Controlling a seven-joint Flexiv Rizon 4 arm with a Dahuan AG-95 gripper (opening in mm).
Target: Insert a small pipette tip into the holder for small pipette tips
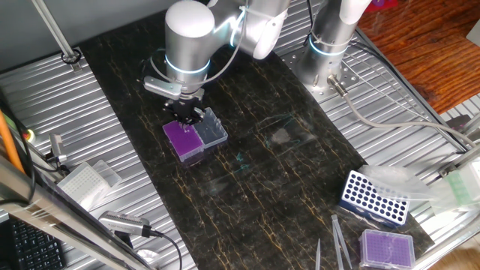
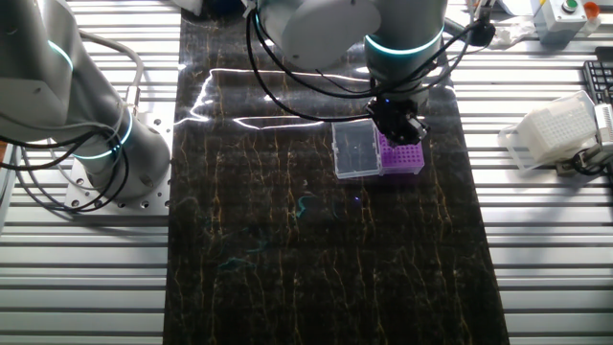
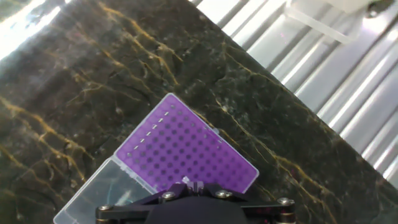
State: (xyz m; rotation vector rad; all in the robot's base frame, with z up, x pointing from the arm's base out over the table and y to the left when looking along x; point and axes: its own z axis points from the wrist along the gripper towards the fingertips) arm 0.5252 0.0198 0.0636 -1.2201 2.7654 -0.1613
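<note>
Nearest the hand camera is the dark gripper body, filling the bottom edge of the hand view, with something small and pale showing just at its front lip; whether that is a pipette tip pinched between the fingers I cannot tell, nor whether the fingers are closed or released, since the tips are hidden in every view. Directly beneath and just ahead of the fingers lies the holder for small pipette tips, its vivid purple grid mostly bare holes, with a single row of pale tips along the edge farthest from the fingers. To one side of the fingers the clear lid lies folded open flat, joined to the holder's edge. Beyond the holder the dark marbled table stretches away, and past it the ribbed metal surface. In both fixed views the gripper hangs close above the purple top, so the step in hand seems to be the insertion itself, or the final lining-up before it. The next move likely calls for a straight, gentle descent centred over one empty hole, keeping the tip upright, then letting go only once it is seated.
</note>
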